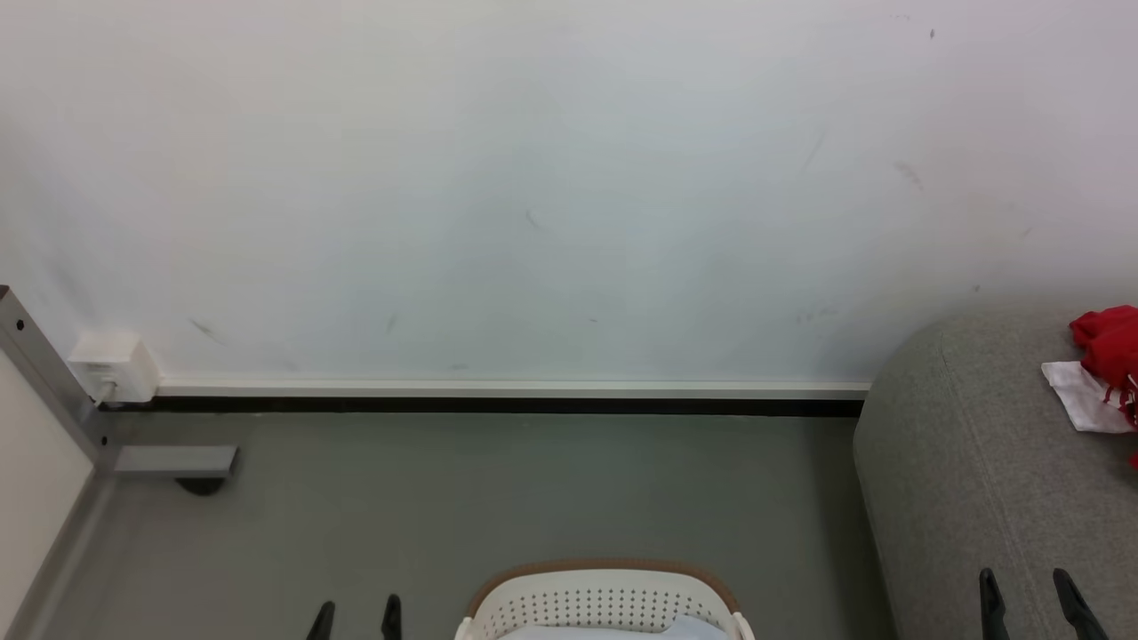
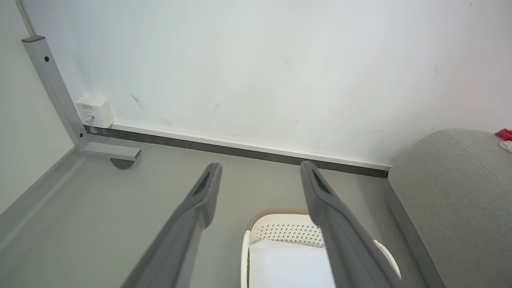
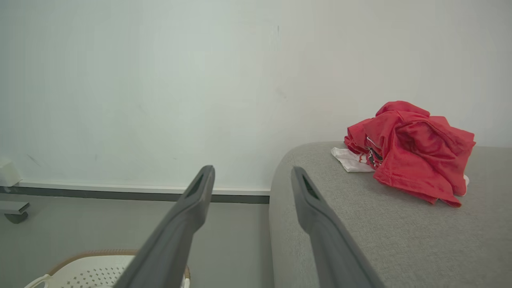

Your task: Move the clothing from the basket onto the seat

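The red clothing (image 3: 412, 150) lies crumpled on the grey seat (image 3: 400, 232), with a white cloth part beside it; it shows at the head view's right edge as the clothing (image 1: 1109, 342) on the seat (image 1: 969, 480). The cream basket (image 1: 605, 604) with its brown rim stands on the floor at the bottom centre, pale cloth inside. My left gripper (image 1: 356, 612) is open and empty, left of the basket. My right gripper (image 1: 1029, 587) is open and empty above the seat's near end. In the left wrist view the basket (image 2: 288, 236) sits between and below the fingers.
A white wall with a dark skirting strip (image 1: 498, 404) runs across the back. A grey metal frame leg with a foot (image 1: 169, 462) and a white wall socket (image 1: 116, 366) stand at the left. Grey floor lies between basket, wall and seat.
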`<state>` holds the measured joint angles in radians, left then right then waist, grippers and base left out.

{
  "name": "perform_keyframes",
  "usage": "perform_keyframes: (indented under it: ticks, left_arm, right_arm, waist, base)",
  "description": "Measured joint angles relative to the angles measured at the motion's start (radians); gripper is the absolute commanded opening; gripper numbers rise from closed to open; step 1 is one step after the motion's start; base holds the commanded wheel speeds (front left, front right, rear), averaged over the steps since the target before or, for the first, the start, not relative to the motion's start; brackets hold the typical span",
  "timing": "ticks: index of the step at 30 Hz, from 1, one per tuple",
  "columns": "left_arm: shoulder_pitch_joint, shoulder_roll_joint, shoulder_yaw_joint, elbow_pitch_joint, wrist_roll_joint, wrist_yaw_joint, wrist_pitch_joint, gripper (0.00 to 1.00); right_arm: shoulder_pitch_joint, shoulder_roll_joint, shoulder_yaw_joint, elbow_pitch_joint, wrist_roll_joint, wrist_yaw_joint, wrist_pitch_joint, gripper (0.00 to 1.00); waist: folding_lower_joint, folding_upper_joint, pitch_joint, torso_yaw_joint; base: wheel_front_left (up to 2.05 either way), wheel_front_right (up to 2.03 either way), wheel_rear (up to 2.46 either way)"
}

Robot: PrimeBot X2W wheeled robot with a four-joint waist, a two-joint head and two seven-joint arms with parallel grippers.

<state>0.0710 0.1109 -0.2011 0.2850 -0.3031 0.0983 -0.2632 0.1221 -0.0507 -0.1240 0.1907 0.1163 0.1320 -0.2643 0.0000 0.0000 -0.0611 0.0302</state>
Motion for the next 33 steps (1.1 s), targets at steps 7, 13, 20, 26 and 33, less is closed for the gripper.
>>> perform_keyframes:
  ticks: [7, 13, 20, 26, 33]
  left_arm:
    - [0.000, -0.034, 0.050, 0.004, 0.047, -0.039, 0.000, 1.00]
    - [0.010, -0.043, 0.053, 0.040, 0.049, -0.048, 0.002, 0.00]
    - [0.008, -0.045, 0.077, 0.046, -0.063, -0.063, 0.042, 0.00]
    - [-0.005, -0.046, 0.096, 0.038, -0.169, -0.077, 0.067, 0.00]
    - [-0.019, -0.048, 0.116, 0.030, -0.285, -0.090, 0.097, 0.00]
  right_arm:
    - [-0.017, 0.000, 0.014, 0.016, -0.001, 0.000, 0.000, 1.00]
    - [-0.005, 0.013, 0.023, 0.057, 0.001, 0.000, 0.001, 0.00]
    - [-0.013, 0.016, 0.018, 0.069, 0.129, 0.000, 0.044, 0.00]
    - [-0.022, 0.016, 0.019, 0.068, 0.245, 0.000, 0.070, 0.00]
    - [-0.043, 0.015, 0.020, 0.065, 0.370, 0.000, 0.098, 0.00]
  waist:
    - [0.0000, 0.0000, 0.002, 0.003]
    - [0.0001, 0.0000, 0.004, 0.004]
    - [0.0001, 0.0000, 0.008, 0.002]
    - [0.0002, 0.0000, 0.011, 0.000]
    - [0.0001, 0.0000, 0.014, -0.002]
  base:
    - [0.00, 0.00, 0.00]
    - [0.00, 0.00, 0.00]
    - [0.00, 0.00, 0.00]
    - [0.00, 0.00, 0.00]
    - [0.00, 0.00, 0.00]
